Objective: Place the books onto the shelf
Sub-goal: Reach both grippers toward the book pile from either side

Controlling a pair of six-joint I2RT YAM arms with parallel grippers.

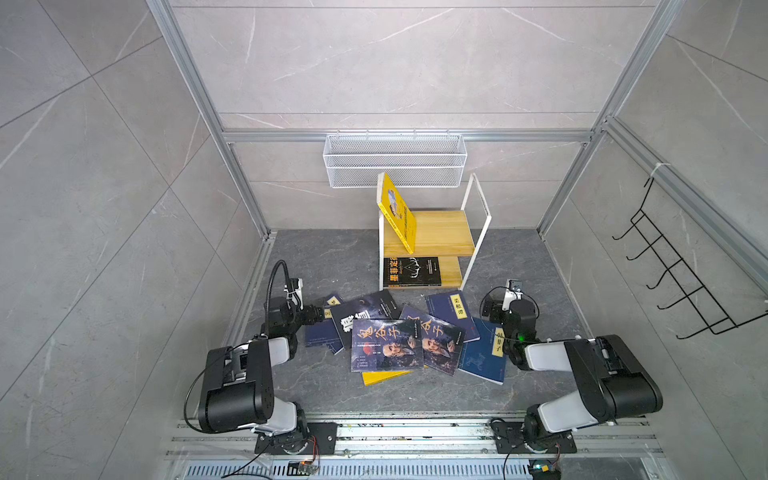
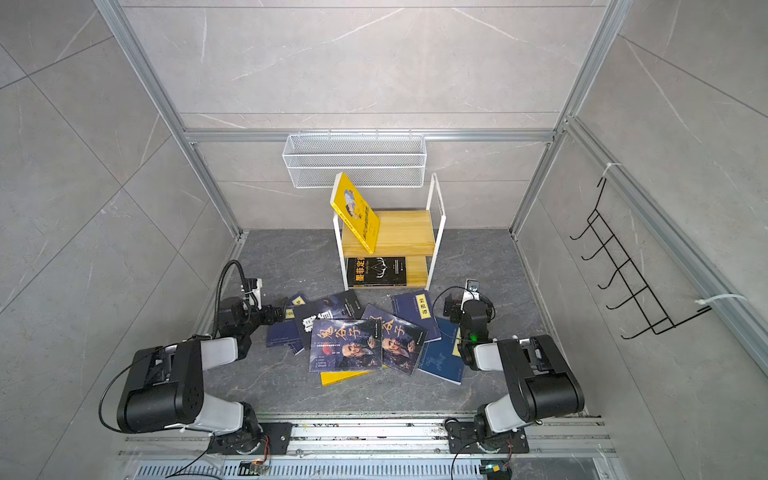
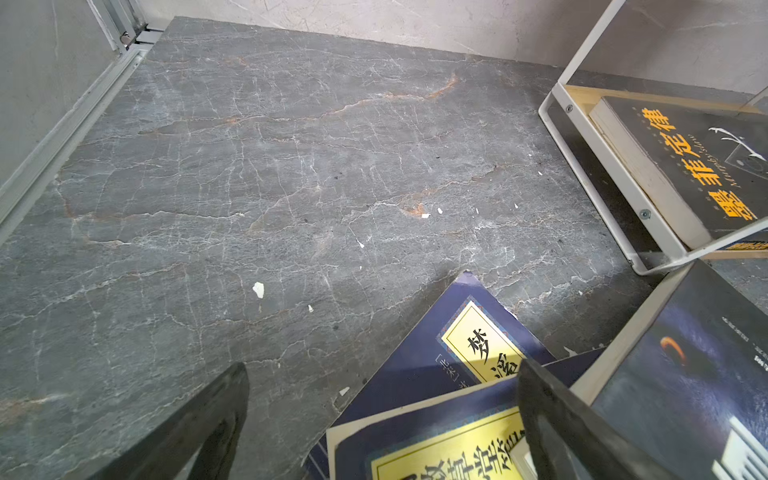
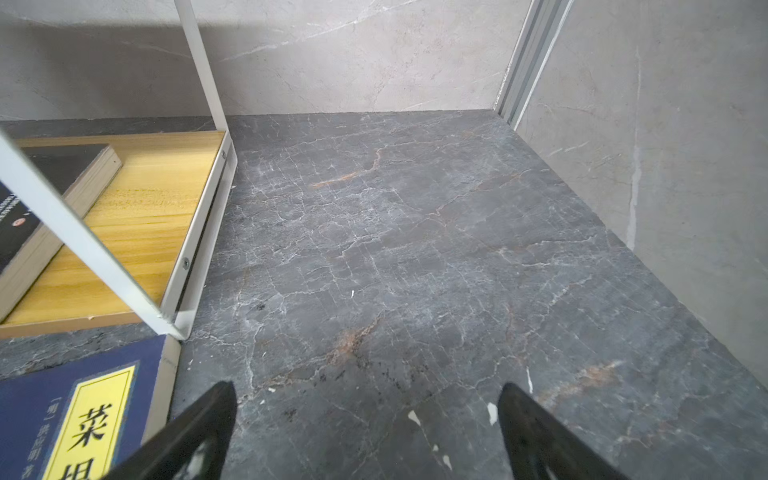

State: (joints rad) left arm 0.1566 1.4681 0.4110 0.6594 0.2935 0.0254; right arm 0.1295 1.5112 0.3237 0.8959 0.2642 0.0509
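The shelf (image 1: 440, 230) (image 2: 401, 230) stands at the back. A yellow book (image 1: 397, 212) (image 2: 355, 210) leans on its upper board, and a black book (image 1: 411, 272) (image 3: 685, 166) lies flat on the lower board (image 4: 137, 220). Several more books (image 1: 386, 345) (image 2: 345, 345) lie overlapping on the floor: portrait covers, navy ones with yellow labels (image 3: 482, 345) (image 4: 95, 419), and a yellow one underneath. My left gripper (image 1: 323, 312) (image 3: 382, 374) hangs open above the pile's left edge. My right gripper (image 1: 489, 306) (image 4: 365, 388) is open over bare floor at the pile's right.
A white wire mesh basket (image 1: 395, 160) hangs on the back wall above the shelf. A black wire hook rack (image 1: 673, 274) is on the right wall. Aluminium frame posts and tiled walls close in the dark stone floor (image 4: 415, 249).
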